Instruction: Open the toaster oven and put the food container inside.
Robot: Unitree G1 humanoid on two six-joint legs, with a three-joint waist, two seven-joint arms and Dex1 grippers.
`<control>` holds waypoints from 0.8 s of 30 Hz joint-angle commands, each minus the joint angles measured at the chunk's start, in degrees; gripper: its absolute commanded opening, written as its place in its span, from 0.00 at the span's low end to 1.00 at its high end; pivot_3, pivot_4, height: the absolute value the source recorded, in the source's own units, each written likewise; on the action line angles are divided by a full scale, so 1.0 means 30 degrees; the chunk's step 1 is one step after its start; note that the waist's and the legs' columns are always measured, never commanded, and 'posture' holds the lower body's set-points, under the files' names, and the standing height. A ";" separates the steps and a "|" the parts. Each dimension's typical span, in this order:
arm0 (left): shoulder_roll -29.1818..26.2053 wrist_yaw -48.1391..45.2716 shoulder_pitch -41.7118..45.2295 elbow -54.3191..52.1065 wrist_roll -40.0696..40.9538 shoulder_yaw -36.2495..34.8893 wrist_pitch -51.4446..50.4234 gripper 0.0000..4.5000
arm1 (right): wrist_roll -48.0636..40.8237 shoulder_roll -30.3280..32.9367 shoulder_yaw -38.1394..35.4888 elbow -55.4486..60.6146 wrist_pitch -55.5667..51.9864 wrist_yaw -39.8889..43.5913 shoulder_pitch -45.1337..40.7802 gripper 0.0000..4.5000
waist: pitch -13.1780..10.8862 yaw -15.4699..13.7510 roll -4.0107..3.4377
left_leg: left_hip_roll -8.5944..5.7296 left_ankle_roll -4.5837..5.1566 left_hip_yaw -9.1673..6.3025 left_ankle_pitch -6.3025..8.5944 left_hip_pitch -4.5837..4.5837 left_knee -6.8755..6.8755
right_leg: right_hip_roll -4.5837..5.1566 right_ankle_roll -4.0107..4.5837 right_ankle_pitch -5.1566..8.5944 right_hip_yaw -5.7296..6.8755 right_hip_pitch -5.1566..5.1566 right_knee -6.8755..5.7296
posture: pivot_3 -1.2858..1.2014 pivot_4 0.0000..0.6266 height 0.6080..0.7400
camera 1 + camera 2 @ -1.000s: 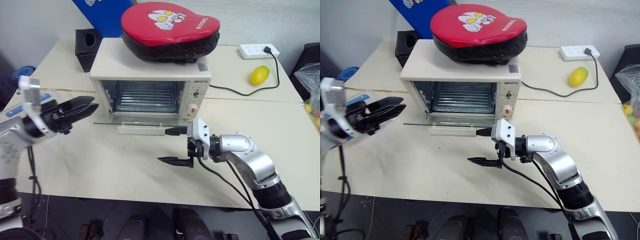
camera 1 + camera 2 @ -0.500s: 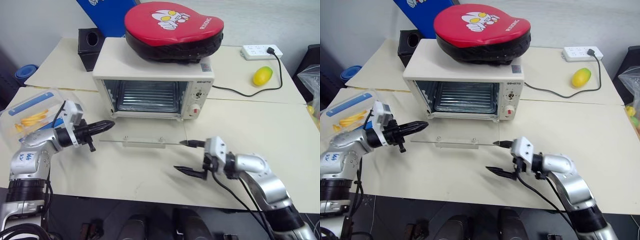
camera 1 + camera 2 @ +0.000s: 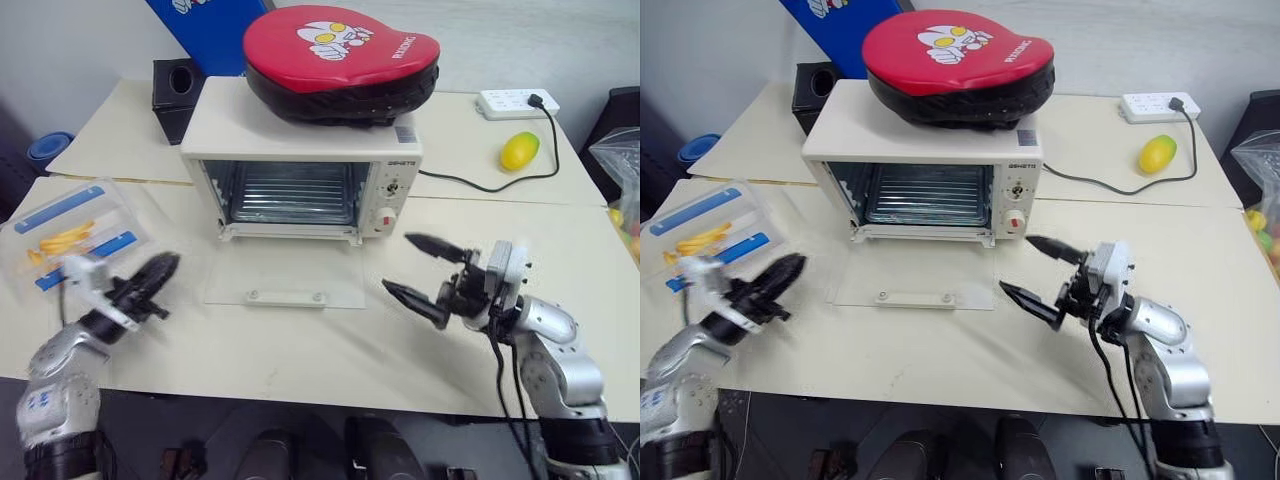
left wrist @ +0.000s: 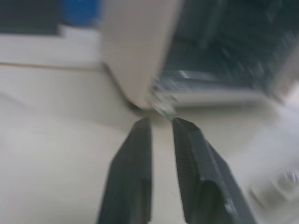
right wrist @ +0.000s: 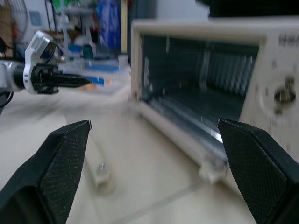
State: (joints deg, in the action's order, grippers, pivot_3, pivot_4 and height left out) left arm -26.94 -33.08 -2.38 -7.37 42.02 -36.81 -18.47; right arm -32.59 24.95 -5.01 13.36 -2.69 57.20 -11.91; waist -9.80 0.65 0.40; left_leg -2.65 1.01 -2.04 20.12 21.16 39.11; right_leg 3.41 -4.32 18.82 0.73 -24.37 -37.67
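The right end effector hangs just above the table to the right of the toaster oven, its two black fingers spread wide apart with nothing between them and touching nothing. The left end effector sits low to the left of the oven's lowered door, its fingers drawn close with a narrow gap between them, holding nothing; seen from its wrist, the tips point at the oven's lower front corner.

The toaster oven, a cream-white box, stands near the middle of the table with its glass door dropped flat onto the tabletop, the white bar handle at the door's front edge. The wire rack shows inside the open cavity, and knobs and a red button run down the right of its face. A red and black padded mitt with a cartoon print rests on the oven's top.

The food container, clear plastic with two blue clip strips and yellow food strips inside, lies on the table well to the left of the oven, just beyond the left end effector and not touched by it.
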 commanded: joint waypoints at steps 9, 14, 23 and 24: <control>0.0836 0.6286 -0.5021 -0.0097 0.5210 -0.8161 -0.2376 0.99 | 0.1599 -0.1592 0.2309 -0.0873 0.3589 0.1216 -0.1069 1.00 | 0.0012 -0.0324 0.0022 | -0.0008 0.0017 -0.0028 0.0006 -0.0036 0.0008 | 0.0002 0.0001 0.0001 0.0020 0.0086 0.0080 | 0.52 0.24 1.00; -0.3480 0.9739 -0.2332 0.1312 0.6836 -0.8231 -0.6038 0.99 | 0.1665 -0.1569 0.2157 -0.1887 0.3914 0.1157 -0.2050 1.00 | 0.0019 -0.0626 0.0040 | -0.0011 0.0014 -0.0136 0.0014 -0.0182 0.0004 | 0.0001 0.0013 0.0007 0.0078 0.0281 0.0140 | 0.52 0.24 1.00; -1.1883 1.0712 0.5197 1.1508 0.2205 -0.2840 -0.9985 0.99 | 0.1621 -0.1575 0.2461 -0.2126 0.3651 0.1171 -0.2159 1.00 | 0.0009 -0.0076 0.0023 | -0.0051 0.0029 -0.0157 0.0045 -0.0243 -0.0093 | -0.0006 0.0022 0.0012 0.0063 0.0257 0.0069 | 0.52 0.24 1.00; -1.2324 1.0474 0.6218 1.2740 0.1550 -0.2057 -0.9929 0.99 | 0.1634 -0.1615 0.2467 -0.2091 0.3655 0.1092 -0.2167 1.00 | 0.0006 -0.0019 0.0018 | -0.0048 0.0026 -0.0141 0.0044 -0.0243 -0.0110 | -0.0010 0.0021 0.0012 0.0060 0.0258 0.0043 | 0.52 0.24 1.00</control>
State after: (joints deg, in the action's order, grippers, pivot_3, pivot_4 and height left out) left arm -61.31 -0.79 13.54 25.52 50.48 -45.54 -48.28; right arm -27.06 20.46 2.29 5.32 8.07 60.89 -17.94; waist -9.79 0.59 0.46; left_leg -2.81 1.09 -2.42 20.25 20.42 38.75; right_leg 3.39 -4.26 18.86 0.89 -23.60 -37.59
